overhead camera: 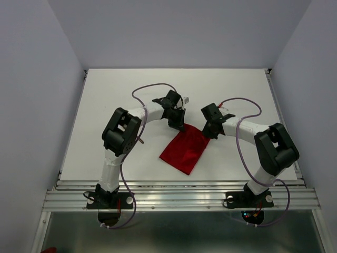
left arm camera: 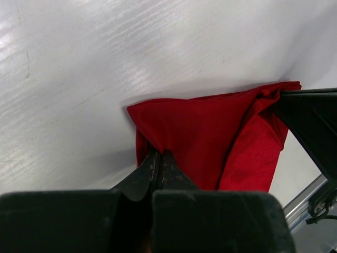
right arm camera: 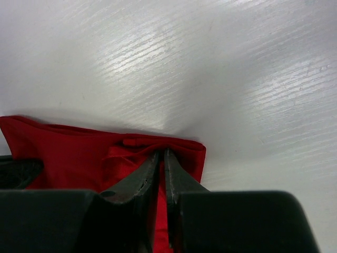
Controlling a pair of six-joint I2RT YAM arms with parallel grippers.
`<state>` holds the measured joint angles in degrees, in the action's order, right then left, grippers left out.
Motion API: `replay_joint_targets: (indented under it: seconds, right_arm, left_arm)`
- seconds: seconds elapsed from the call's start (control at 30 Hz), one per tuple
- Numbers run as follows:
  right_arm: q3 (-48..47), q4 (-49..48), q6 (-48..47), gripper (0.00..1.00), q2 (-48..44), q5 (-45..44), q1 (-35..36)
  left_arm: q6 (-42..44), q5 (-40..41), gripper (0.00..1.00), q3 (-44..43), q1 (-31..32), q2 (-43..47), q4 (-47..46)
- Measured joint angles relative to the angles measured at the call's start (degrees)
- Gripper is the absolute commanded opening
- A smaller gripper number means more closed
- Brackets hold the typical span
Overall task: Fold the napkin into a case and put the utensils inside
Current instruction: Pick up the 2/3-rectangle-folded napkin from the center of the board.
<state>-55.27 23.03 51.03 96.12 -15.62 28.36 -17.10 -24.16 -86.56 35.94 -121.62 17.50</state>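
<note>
White streaky table [overhead camera: 105,105]. I see soft red napkin [overhead camera: 184,152] mid-table, folded into narrow slanted rectangle — far corners hidden under claws. Left gripper [left arm camera: 159,159] pinched tight on one corner, right gripper [right arm camera: 161,158] clamped on other — cloth bunched there.

The napkin [overhead camera: 184,150] is laid folded on the table [overhead camera: 121,95], near its middle and a little toward the near edge, between the two arms. It is set at a slant, with its far end turned to the right and its near end to the left. The left gripper [overhead camera: 178,124] is placed at the far left corner of the cloth and the right gripper [overhead camera: 211,129] at the far right corner, each corner being caught between the fingers
</note>
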Motion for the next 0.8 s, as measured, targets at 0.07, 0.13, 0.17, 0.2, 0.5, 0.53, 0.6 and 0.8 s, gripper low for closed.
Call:
replay_joint_targets:
  seconds: [0.07, 0.13, 0.17, 0.2, 0.5, 0.53, 0.6, 0.8]
  right_arm:
    - [0.3, -0.5, 0.8, 0.13, 0.0, -0.3, 0.2]
    - [0.5, -0.8, 1.3, 0.13, -0.1, -0.4, 0.2]
    - [0.7, -1.0, 1.9, 0.13, -0.2, -0.5, 0.2]
    - [0.8, -1.0, 2.2, 0.12, -0.3, -0.5, 0.2]
    - [2.2, -2.2, 5.8, 0.11, -1.1, -0.6, 0.2]
    - [2.2, -2.2, 6.3, 0.11, -1.1, -0.6, 0.2]
    - [2.2, -2.2, 6.5, 0.11, -1.1, -0.7, 0.2]
    - [2.2, -2.1, 7.3, 0.11, -1.1, -0.8, 0.2]
  left_arm:
    - [-1.0, 0.0, 0.0, 0.9, 0.0, 0.7, -0.1]
    - [-1.6, 0.0, 0.0, 1.2, 0.0, 1.5, -0.2]
    - [-2.2, -0.1, 0.0, 1.5, 0.1, 2.1, -0.2]
    - [-2.6, -0.1, 0.0, 1.6, 0.2, 2.8, -0.1]
    - [-6.6, -2.8, 0.0, 4.6, 3.2, 10.5, -4.5]
    - [-7.3, -3.1, 0.0, 4.9, 3.7, 10.6, -5.0]
    - [-8.0, -3.3, 0.0, 5.4, 4.4, 10.6, -5.7]
    - [-11.2, -3.3, 0.0, 6.9, 6.7, 10.6, -8.1]
